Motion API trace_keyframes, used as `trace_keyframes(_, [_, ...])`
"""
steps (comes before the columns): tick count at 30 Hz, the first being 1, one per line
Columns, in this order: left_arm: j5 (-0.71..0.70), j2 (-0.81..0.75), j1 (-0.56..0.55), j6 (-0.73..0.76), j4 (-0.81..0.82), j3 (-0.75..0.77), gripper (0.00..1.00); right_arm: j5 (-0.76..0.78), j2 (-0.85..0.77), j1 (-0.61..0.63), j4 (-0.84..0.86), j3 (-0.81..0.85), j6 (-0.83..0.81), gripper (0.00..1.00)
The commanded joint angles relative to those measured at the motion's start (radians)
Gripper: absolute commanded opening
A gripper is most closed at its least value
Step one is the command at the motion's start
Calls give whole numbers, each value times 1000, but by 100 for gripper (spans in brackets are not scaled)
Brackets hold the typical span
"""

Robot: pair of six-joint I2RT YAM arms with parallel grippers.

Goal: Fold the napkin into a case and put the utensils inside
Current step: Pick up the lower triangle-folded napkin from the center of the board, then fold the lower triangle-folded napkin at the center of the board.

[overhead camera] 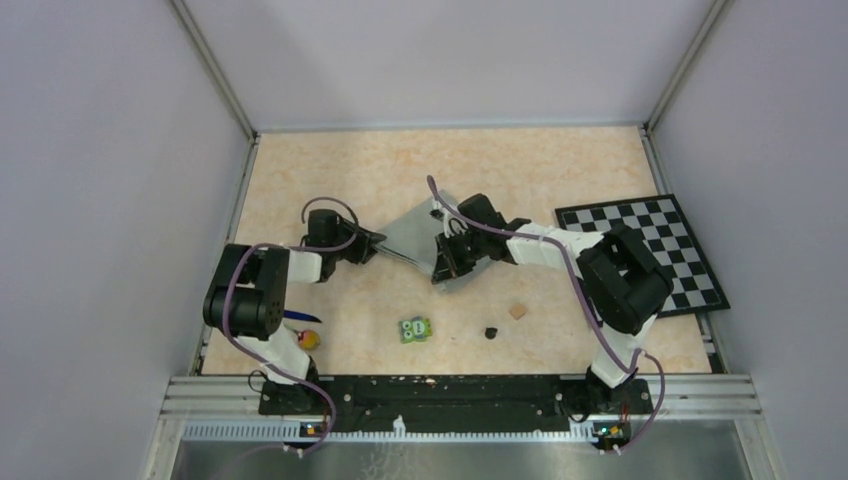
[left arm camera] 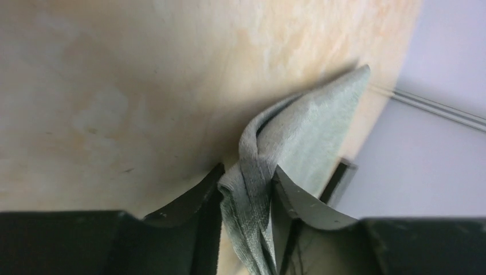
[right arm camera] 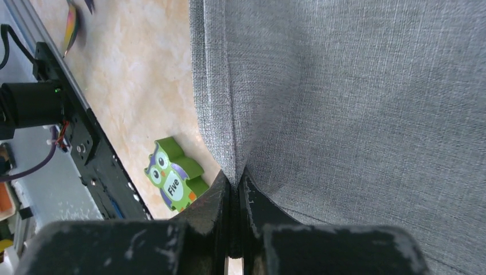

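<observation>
Both ends gripped: my left hand (left arm camera: 246,179) and right hand (right arm camera: 235,175) each clench an edge of the napkin (overhead camera: 412,230), beyond the green owl block (overhead camera: 415,329). Uneven pulling could slip the cloth free.

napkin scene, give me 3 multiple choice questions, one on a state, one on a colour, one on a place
1. The right gripper is:
A. open
B. shut on the napkin
C. shut on the owl block

2. The napkin is:
A. grey
B. red
C. yellow

3. The owl block lies:
A. on the napkin
B. on the bare table, nearer the arm bases than the napkin
C. in the right gripper

Answers:
1 B: the right wrist view shows it pinching a fold of the cloth.
2 A: every view shows a plain grey weave.
3 B: the top view shows it on the table, apart from the napkin.
</observation>
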Motion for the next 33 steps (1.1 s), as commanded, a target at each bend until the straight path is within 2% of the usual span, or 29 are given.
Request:
trace_keyframes(1, [-207, -76, -1, 185, -309, 128, 33, -80, -48, -4, 118, -55, 44, 0])
trace_keyframes(4, [-241, -66, -22, 229, -461, 222, 21, -128, -33, -9, 196, -85, 87, 0])
trace_keyframes(7, [-268, -46, -51, 235, -539, 280, 10, -169, -27, -19, 245, -102, 127, 0])
trace_keyframes(11, [-439, -35, -123, 232, -687, 407, 9, -237, -26, -49, 324, -147, 213, 0])
trace_keyframes(14, [-529, -2, -175, 219, -779, 517, 2, -284, -16, -83, 406, -202, 302, 0])
trace_keyframes(17, [-598, 59, -215, 181, -899, 637, 0, -330, 19, -116, 496, -257, 372, 0])
trace_keyframes(22, [-747, 170, -308, 133, -1071, 833, 0, -353, 49, -124, 538, -294, 386, 0])
trace_keyframes(27, [-783, 292, -348, 114, -1154, 985, 0, -321, 44, -137, 481, -291, 341, 0])
trace_keyframes(33, [-764, 372, -352, 101, -1168, 1040, 0, -205, 30, -159, 326, -238, 231, 1])
